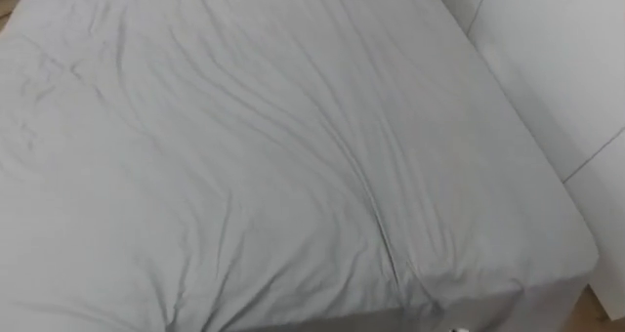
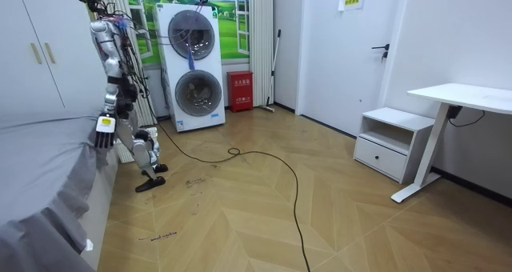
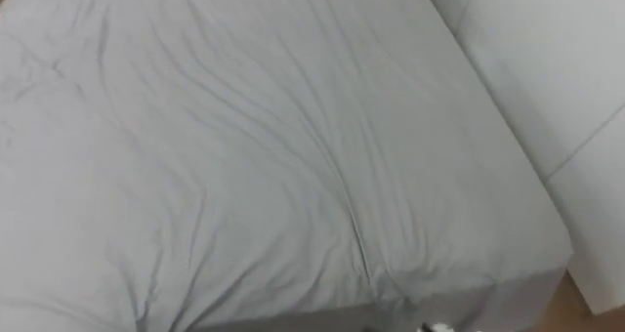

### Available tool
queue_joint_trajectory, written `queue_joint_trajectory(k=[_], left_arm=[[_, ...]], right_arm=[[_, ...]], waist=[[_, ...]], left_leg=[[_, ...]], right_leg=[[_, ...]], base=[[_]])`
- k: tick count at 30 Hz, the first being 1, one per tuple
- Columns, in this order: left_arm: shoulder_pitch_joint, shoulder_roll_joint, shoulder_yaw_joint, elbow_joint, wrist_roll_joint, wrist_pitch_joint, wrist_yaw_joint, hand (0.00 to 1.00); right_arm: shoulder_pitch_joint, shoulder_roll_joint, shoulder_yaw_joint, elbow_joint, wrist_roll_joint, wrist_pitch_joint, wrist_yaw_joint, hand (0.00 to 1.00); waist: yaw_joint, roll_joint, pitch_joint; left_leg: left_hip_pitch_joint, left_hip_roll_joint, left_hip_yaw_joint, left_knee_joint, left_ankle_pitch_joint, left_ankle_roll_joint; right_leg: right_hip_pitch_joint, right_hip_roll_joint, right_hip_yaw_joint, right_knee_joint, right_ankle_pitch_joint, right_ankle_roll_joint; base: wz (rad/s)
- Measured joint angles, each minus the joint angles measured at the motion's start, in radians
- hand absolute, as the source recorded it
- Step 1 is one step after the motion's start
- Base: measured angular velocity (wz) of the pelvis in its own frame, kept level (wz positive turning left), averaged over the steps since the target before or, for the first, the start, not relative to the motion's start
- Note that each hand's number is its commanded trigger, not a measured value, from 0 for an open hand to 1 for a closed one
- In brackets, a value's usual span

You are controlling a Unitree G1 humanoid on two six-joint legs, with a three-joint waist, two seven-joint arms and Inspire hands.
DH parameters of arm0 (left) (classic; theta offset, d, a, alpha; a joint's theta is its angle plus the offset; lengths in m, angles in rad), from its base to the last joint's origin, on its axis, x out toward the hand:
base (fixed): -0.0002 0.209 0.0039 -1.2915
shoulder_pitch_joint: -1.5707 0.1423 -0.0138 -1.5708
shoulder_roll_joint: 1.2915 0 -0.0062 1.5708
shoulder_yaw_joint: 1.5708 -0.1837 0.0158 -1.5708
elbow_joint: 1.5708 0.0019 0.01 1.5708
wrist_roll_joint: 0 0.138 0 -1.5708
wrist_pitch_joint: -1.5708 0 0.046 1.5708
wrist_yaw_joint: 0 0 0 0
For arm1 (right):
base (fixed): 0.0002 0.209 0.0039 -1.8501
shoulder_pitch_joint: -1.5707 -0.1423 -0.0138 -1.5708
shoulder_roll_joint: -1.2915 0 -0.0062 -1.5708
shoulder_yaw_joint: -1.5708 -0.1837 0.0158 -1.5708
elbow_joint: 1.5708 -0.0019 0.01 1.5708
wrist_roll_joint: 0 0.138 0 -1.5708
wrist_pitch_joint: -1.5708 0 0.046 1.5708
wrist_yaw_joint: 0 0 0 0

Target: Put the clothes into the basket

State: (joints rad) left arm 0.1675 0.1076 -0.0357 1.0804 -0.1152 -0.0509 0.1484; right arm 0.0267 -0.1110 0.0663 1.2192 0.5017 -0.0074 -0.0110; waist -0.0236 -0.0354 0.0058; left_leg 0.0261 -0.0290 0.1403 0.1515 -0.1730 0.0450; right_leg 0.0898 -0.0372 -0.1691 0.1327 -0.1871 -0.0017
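**Scene.** The head camera looks down on a bed (image 1: 244,156) under a grey fitted sheet. Long creases run from the upper left of the frame toward the lower right corner of the mattress. A white wardrobe (image 1: 557,68) fills the right edge of the frame.

**Stance.** In the room view the robot stands upright at the bed's side, in the upper left of the frame. It faces the mattress, with the stacked washing machines (image 2: 192,64) behind it.

**Hands.** The left robot hand (image 2: 105,132) hangs low, just beside the mattress edge. It is too small in the frame to tell whether its fingers are straight or curled, and I make out nothing held in it.

**Task's things.** I cannot tell where the clothes and the basket lie. The stretch of sheet in view carries creases only.

**Judgement.** A sheet lying bare like this fits garments already gone to the basket. It fits equally well a pile that lies beyond what the head camera covers. With no garment located, I cannot settle its direction from the hand, its long axis or the nearer arm. I judge that the deciding relation has to wait until the clothes are in sight.
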Motion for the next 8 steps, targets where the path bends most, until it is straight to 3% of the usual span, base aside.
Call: queue_joint_trajectory(k=[8], left_arm=[[0.02,-0.023,0.06,0.001,0.0,0.004,0.0,0.0]], right_arm=[[0.072,0.004,-0.005,0.035,-0.008,0.016,-0.001,0.0]], waist=[[0.001,0.01,-0.001]], left_leg=[[0.004,-0.016,-0.021,0.002,-0.005,0.01]], right_leg=[[0.016,-0.014,-0.02,0.001,-0.009,0.013]], base=[[0.08]])
